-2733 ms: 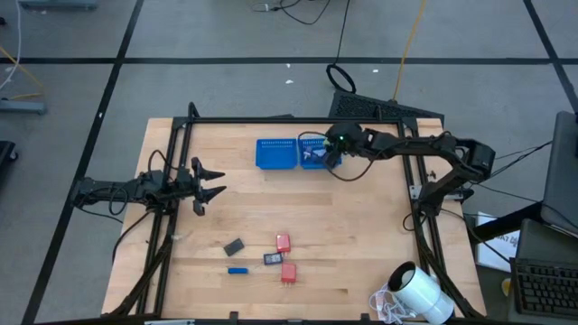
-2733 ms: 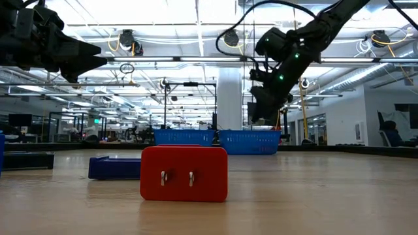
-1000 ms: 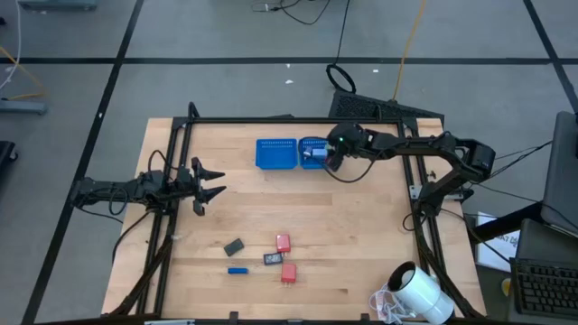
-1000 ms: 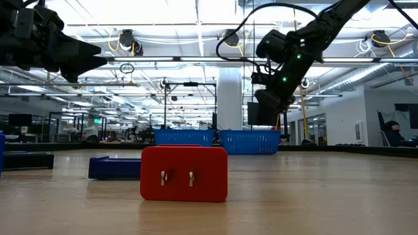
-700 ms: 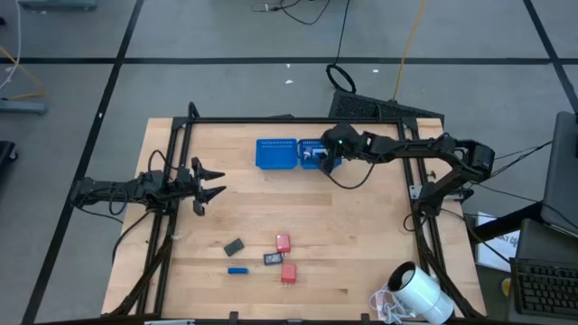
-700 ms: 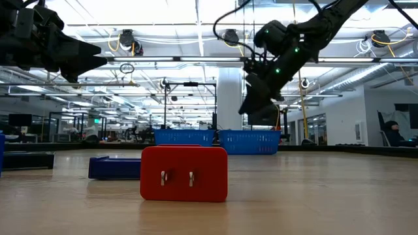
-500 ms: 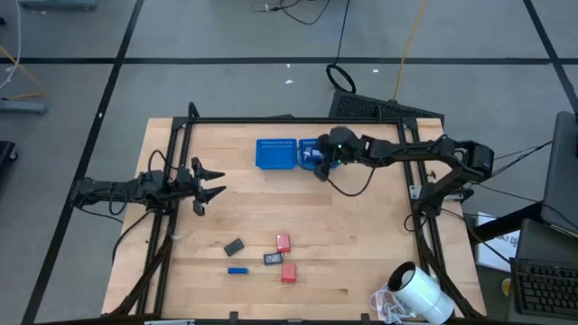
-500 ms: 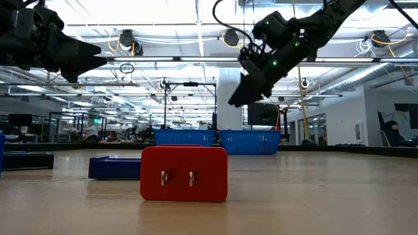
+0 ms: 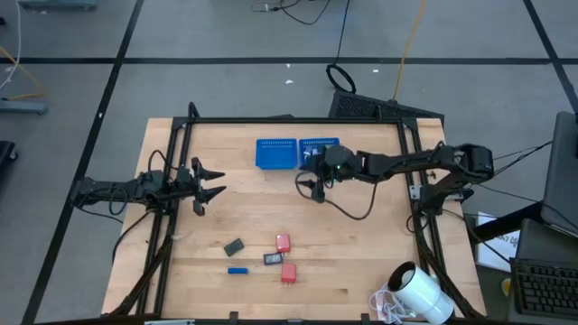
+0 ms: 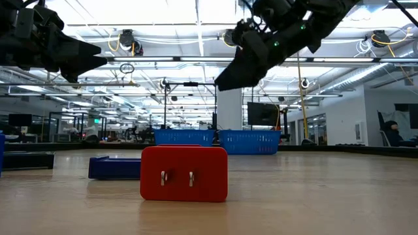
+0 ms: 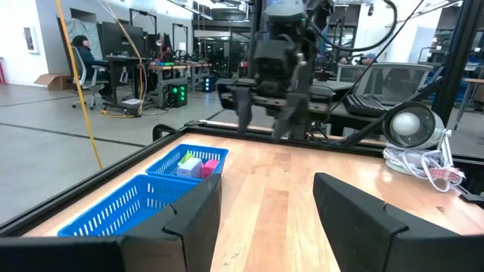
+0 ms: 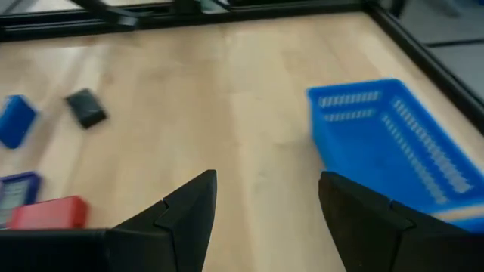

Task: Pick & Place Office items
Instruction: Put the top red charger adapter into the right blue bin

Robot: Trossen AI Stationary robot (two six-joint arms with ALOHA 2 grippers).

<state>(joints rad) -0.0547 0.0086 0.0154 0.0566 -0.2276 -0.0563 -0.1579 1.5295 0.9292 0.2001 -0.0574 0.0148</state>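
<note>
1. The right gripper is being held above the table, just beside the blue mesh tray; its fingers are being kept apart, with nothing between them.
2. The left gripper is being held at the table's left edge, fingers apart and empty.
3. Five office items are lying near the front edge; their details are hard to make out.
4. More pieces are lying in the tray's right compartment, partly hidden by its wall.

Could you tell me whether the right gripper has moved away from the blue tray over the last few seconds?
Yes. The right gripper was over the blue tray's right compartment; it now hangs open beyond the tray's near edge, toward the table's middle.
</note>
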